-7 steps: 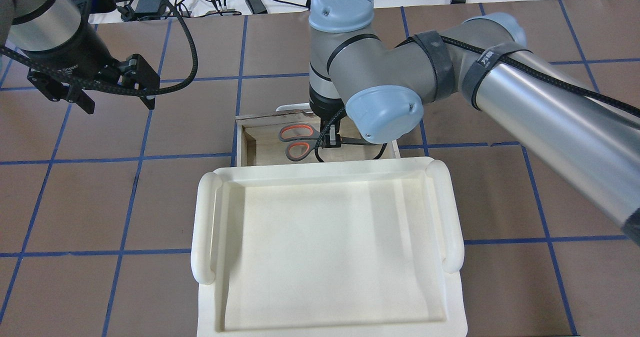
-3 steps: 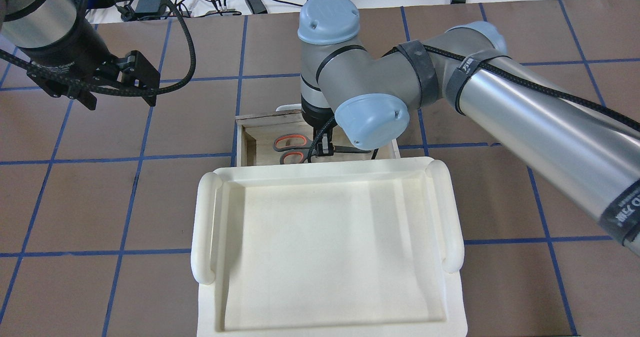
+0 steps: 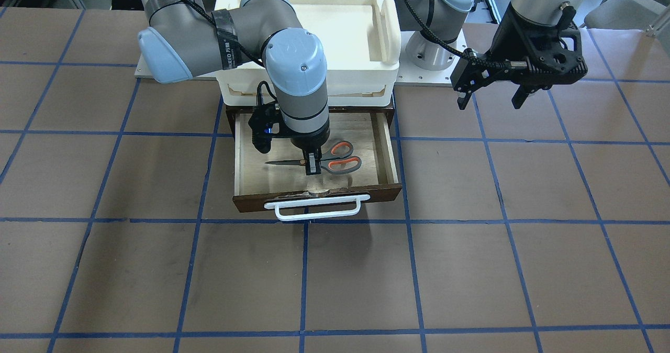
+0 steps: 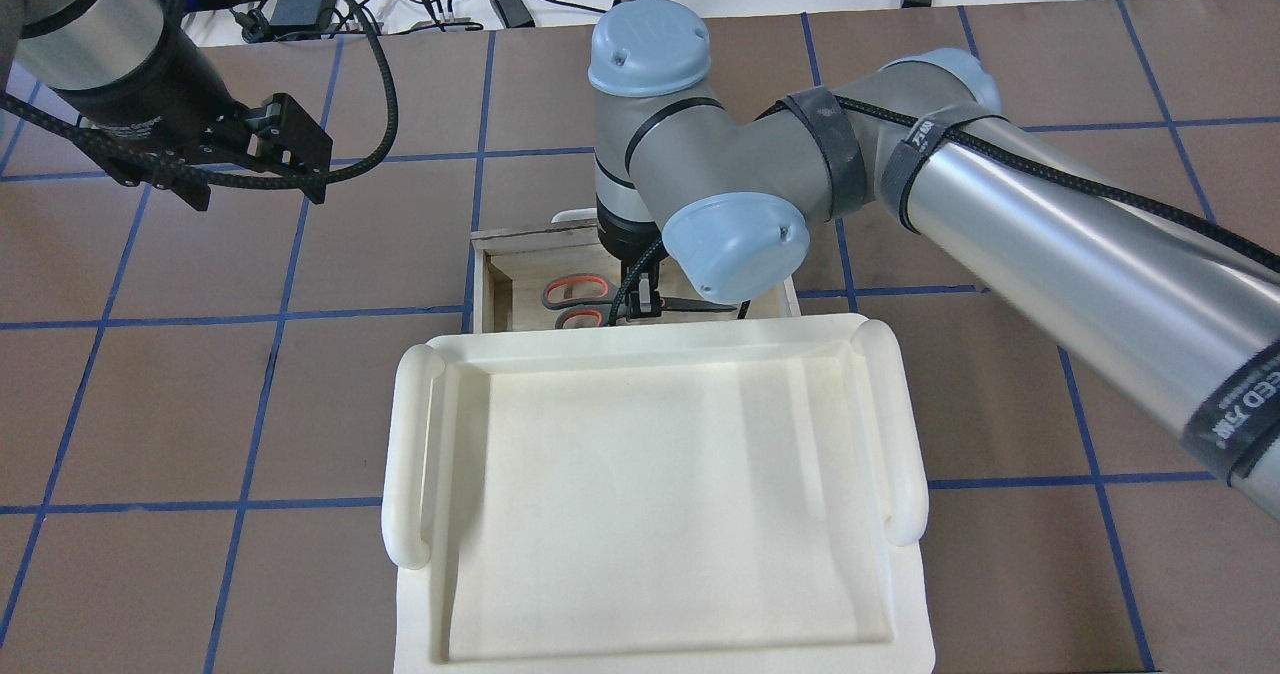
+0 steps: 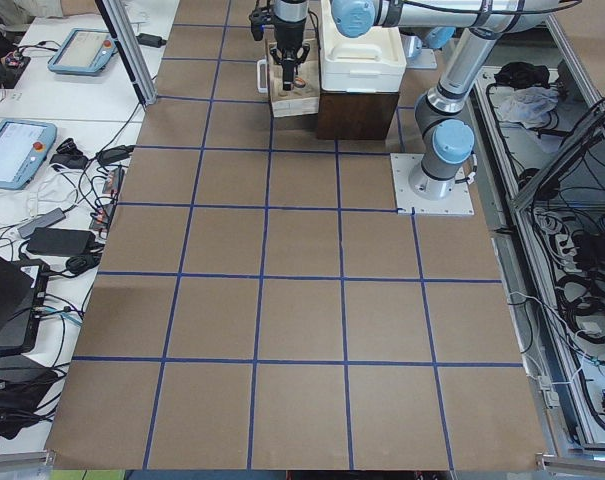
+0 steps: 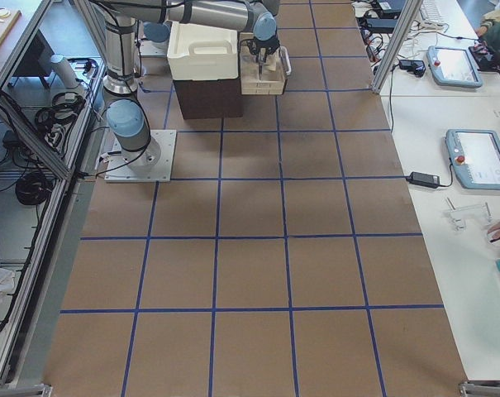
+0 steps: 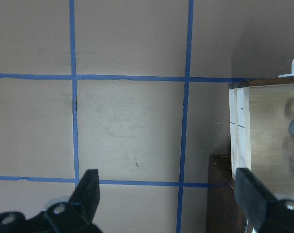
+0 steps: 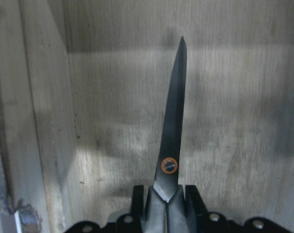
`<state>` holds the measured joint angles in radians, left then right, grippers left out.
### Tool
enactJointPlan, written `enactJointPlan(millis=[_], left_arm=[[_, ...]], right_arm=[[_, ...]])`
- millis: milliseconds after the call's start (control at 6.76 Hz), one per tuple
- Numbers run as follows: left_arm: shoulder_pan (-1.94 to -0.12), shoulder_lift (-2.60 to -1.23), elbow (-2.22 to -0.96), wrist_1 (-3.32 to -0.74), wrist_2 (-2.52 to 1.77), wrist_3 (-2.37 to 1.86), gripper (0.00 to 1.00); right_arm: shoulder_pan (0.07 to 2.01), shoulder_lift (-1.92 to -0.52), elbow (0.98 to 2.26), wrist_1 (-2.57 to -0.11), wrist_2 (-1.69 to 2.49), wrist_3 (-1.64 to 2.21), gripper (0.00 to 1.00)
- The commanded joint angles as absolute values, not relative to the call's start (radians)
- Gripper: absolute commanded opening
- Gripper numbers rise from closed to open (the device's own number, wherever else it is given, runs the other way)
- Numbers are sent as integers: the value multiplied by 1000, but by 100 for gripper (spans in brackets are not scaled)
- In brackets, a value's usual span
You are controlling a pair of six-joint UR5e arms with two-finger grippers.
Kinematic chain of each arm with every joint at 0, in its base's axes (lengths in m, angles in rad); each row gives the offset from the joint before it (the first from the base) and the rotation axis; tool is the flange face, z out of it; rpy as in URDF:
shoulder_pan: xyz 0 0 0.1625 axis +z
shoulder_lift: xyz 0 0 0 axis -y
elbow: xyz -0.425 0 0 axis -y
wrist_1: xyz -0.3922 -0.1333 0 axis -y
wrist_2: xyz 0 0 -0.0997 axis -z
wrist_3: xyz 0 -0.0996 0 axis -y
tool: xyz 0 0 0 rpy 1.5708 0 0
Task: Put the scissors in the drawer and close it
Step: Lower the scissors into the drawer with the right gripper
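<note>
The drawer [image 3: 388, 149] stands pulled open, its dark front and white bar handle [image 3: 314, 206] facing away from the robot. My right gripper [image 3: 313, 167] reaches down into it and is shut on the scissors [image 3: 340, 156] near their pivot. The blades lie level and the orange-lined loops point toward my left side. I cannot tell whether they touch the drawer floor. The right wrist view shows the blade [image 8: 173, 126] between the fingers [image 8: 193, 199], over the plywood. From overhead, the scissors [image 4: 575, 294] lie beside the right gripper [image 4: 640, 304]. My left gripper [image 4: 257, 196] is open and empty, off to the drawer's left.
A white foam-like tray [image 4: 410, 454] sits on top of the cabinet, behind the open drawer [image 4: 483, 284]. The left wrist view shows the drawer's side wall [image 7: 239, 126] and brown table with blue grid lines [image 7: 132, 77]. Cables and devices lie beyond the table's far edge.
My right gripper has moved lower into the drawer and toward my left, carrying the scissors. My left gripper has shifted slightly and stays open.
</note>
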<state>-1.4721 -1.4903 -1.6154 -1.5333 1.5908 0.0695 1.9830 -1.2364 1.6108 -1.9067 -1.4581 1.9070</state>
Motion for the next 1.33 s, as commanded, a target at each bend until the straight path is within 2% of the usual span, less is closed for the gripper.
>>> enactJointPlan(millis=[0,148,296,444,1184], left_arm=[[-1480,-1485,-1615,-1545,1592,66,100],[-1483,-1479,-1615,-1539,1586,71,100],[-1482,-1489,-1618,-1543,1585,69,100],[-1482,-1488,-1620,-1545,1586,71,100],[-1477,-1497,-1620,-1482,1580,112,100]], right_arm=[[1983,-1233,1612,-1904,-1457,1899,0],[1983,-1238,1611,-1898,-1474,1908,17],[1983,-1235,1612,-1901,-1459,1902,42],[1983,-1235,1612,-1891,-1447,1901,77],[1974,-1268,1598,-1907,-1413,1887,78]])
